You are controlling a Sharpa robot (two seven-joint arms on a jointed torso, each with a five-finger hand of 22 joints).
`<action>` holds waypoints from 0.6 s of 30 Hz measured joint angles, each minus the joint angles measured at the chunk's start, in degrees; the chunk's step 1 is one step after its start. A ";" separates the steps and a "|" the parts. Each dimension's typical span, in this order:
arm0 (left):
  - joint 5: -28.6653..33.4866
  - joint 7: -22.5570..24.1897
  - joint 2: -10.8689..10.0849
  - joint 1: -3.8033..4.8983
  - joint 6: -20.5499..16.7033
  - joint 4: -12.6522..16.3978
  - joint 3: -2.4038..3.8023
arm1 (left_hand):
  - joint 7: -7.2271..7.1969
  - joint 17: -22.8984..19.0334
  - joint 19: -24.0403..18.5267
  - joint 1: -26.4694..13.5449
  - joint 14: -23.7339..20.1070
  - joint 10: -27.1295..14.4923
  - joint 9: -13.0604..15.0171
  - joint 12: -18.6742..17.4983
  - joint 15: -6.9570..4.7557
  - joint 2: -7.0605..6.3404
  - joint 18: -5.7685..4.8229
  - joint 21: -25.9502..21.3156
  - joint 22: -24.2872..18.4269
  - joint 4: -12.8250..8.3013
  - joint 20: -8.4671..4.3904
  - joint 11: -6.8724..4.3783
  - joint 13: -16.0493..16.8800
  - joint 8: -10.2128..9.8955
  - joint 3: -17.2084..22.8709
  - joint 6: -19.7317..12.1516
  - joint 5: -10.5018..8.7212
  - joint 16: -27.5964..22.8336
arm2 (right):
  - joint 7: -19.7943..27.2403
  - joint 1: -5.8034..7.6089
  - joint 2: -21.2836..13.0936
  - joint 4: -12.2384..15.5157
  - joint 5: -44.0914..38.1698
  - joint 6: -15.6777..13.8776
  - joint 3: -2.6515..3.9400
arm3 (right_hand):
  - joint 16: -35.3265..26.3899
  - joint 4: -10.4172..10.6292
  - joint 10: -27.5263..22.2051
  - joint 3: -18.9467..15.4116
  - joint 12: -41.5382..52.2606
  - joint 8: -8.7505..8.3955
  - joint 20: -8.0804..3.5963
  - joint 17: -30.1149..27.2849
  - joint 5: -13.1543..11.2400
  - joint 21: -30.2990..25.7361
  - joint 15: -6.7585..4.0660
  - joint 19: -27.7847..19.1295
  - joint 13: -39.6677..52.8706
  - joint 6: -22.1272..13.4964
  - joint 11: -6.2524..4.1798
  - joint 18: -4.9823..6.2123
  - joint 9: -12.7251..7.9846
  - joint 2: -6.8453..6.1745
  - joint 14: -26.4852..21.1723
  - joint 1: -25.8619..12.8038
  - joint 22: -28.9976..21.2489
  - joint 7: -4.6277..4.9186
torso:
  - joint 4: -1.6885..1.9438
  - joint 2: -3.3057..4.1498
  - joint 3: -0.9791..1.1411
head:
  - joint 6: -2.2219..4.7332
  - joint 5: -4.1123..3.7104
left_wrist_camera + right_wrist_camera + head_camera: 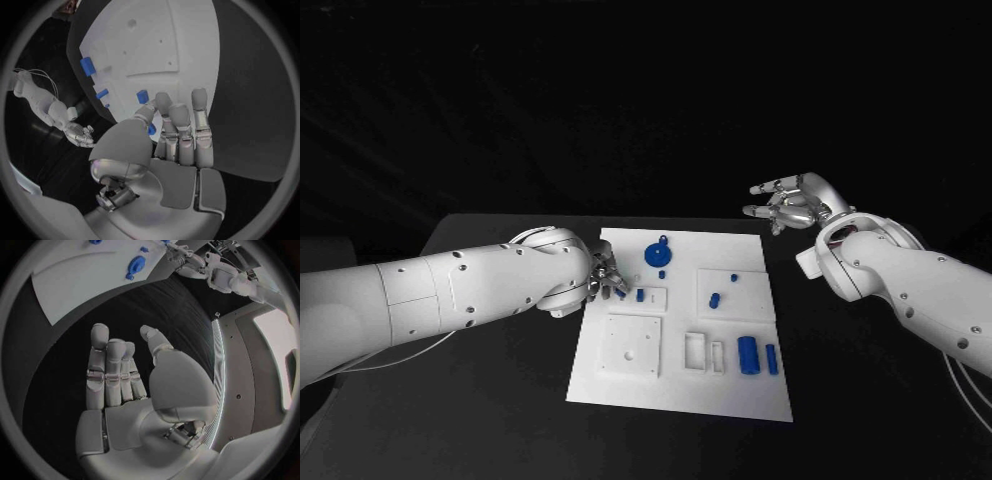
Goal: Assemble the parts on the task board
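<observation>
The white task board (678,385) lies in the middle of the black table. My left hand (593,275) rests at the board's left edge and pinches a small blue part (151,129) between thumb and finger. Close by on the board lies another small blue piece (640,295). A round blue part (659,255) sits near the far edge; two blue cylinders (749,353) stand side by side at the near right. My right hand (792,205) hovers off the board's far right corner, fingers spread and holding nothing (119,375).
Raised white blocks (633,346) and a slotted holder (704,352) sit on the board's near half. Two more small blue pieces (714,298) lie at mid right. Black table (502,420) surrounds the board on all sides.
</observation>
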 measured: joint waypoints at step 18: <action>-0.42 0.01 -0.01 -0.10 0.73 0.15 0.09 | 0.00 0.17 0.00 -0.01 0.00 0.00 0.07 0.00 0.00 -0.01 0.00 0.22 -0.01 -0.05 0.00 0.01 0.12 0.41 0.23 0.00 -0.04 0.00 | 0.00 -0.01 0.01 -0.03 -0.15 0.15 0.00 | 0.00 0.00 0.08 0.00 0.00 0.00 0.00 -0.05 -0.01 0.00 0.00 0.00 -0.05 0.00 0.08 0.00 0.00 -0.01 0.00 0.01 -0.07 0.00 | 0.02 -0.01 0.00 | -0.08 -0.04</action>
